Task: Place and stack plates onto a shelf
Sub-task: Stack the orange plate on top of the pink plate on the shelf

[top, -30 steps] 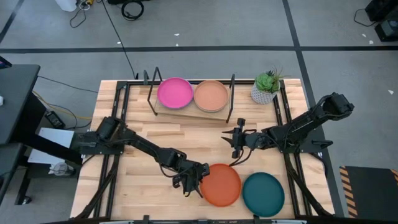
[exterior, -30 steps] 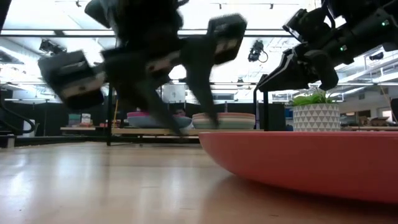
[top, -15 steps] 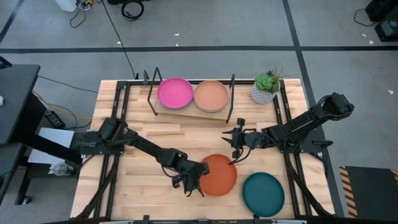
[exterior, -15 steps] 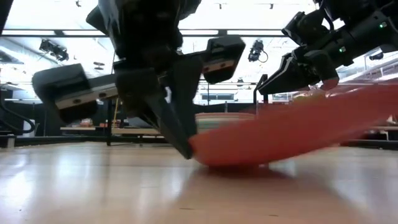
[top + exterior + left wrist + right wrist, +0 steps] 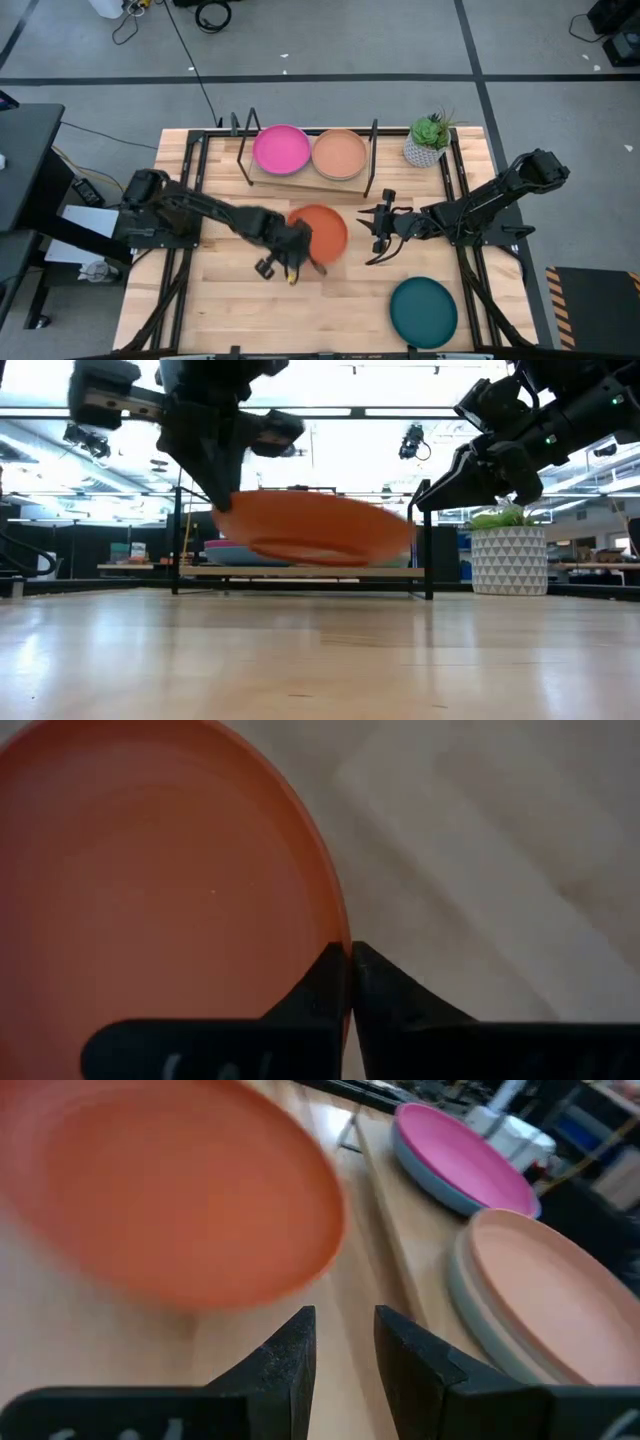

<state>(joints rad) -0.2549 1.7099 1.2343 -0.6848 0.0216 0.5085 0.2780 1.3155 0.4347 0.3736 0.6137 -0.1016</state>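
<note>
Left end effector (image 5: 297, 262): pinched shut on the near rim of the orange plate (image 5: 319, 232), edge grip only.
Orange plate: lifted clear of the worktop (image 5: 230, 300), roughly level, short of the shelf (image 5: 300, 178).
Shelf: magenta plate (image 5: 281, 149) and cream-pink plate (image 5: 340, 154) topping two stacks side by side.
Right end effector (image 5: 379, 229): fingers parted, empty, hovering just beside the orange plate.
Dark teal plate (image 5: 423, 312): lying near the worktop's front edge.
Risk: thin rim grip could let the plate tilt or slip; far edge might clip a black shelf rod or brush the waiting right end effector.
</note>
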